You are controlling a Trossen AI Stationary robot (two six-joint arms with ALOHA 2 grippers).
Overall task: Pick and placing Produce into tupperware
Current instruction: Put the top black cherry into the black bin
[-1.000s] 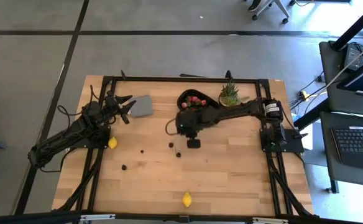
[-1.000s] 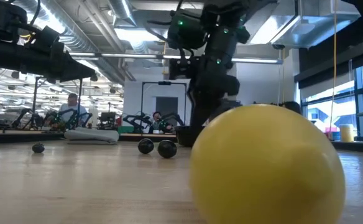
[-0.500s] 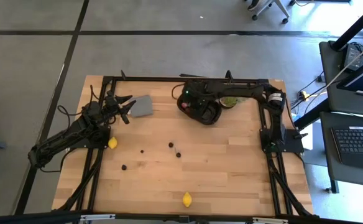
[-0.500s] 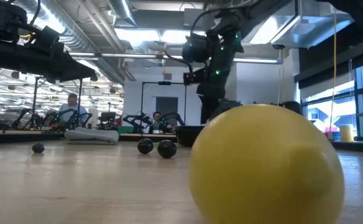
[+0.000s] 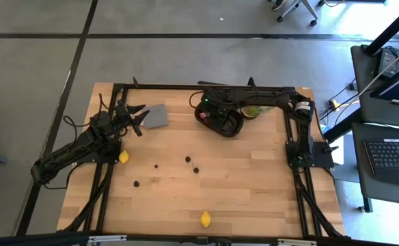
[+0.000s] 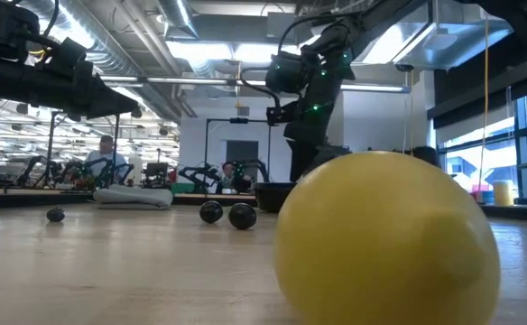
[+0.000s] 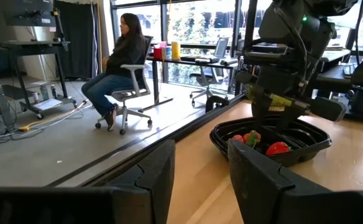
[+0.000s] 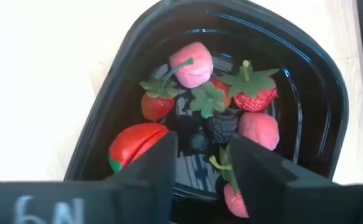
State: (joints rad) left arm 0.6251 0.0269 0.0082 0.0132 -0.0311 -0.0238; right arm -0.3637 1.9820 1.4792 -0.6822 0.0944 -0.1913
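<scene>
While the right gripper (image 5: 216,117) is held over the tupperware (image 5: 228,128) in the high view, two lemons (image 5: 124,156) and dark berries (image 5: 188,159) are seen loose on the table (image 5: 254,184). In the right wrist view, its fingers (image 8: 153,163) are parted and empty above strawberries (image 8: 255,89): a drop judged complete. Another berry would be fetched next. The left gripper (image 7: 197,171) is parked with jaws apart near the grey square (image 5: 157,116).

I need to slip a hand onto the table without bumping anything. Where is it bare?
Bare wood lies right of the front lemon and below the black tray. Crowded: the berries mid-table, and the back edge, where the right tool hangs over the tray.
</scene>
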